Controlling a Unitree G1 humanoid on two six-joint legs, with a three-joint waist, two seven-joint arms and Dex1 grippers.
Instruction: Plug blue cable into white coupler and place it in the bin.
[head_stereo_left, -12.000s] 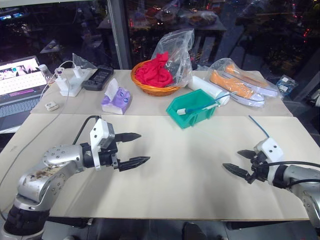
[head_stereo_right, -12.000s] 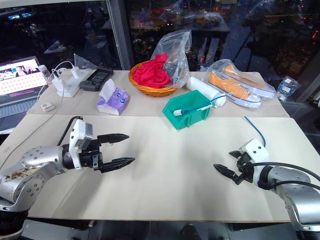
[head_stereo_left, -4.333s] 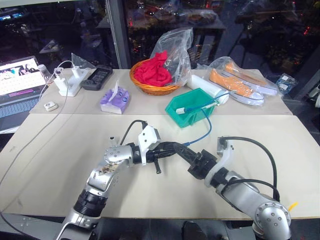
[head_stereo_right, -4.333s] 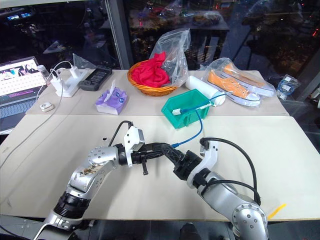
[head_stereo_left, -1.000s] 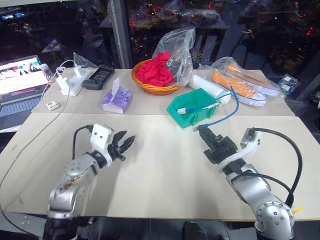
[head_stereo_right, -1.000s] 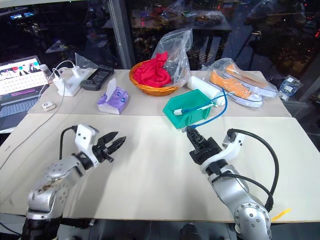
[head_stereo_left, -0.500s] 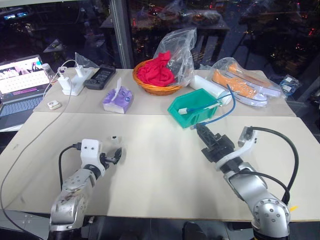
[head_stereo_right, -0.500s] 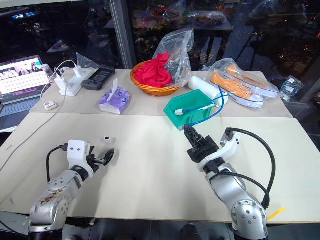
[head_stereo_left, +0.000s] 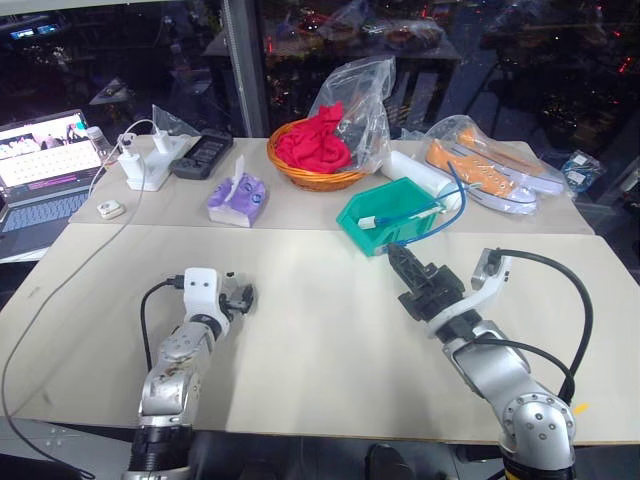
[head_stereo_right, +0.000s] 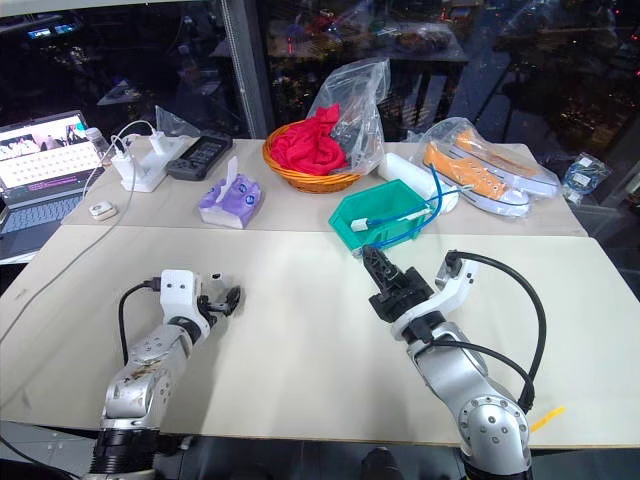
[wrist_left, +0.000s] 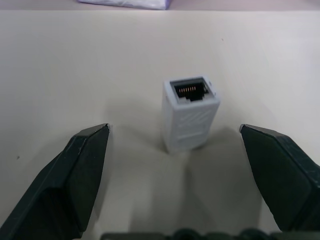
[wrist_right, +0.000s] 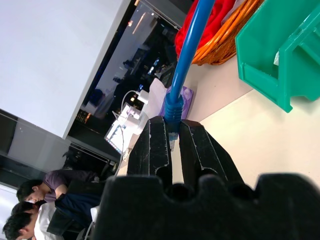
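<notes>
The left gripper is spread wide around the white coupler unplugged on the table, while the right gripper clenches the blue cable near the bin

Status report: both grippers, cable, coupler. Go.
Left gripper open, fingers either side of the white coupler standing on the table. Right gripper shut on the blue cable at its plug end. Nothing between them.

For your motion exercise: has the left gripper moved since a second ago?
Yes. The left gripper has dropped lower, still short of the tissue pack, its open fingers now flanking the coupler.
</notes>
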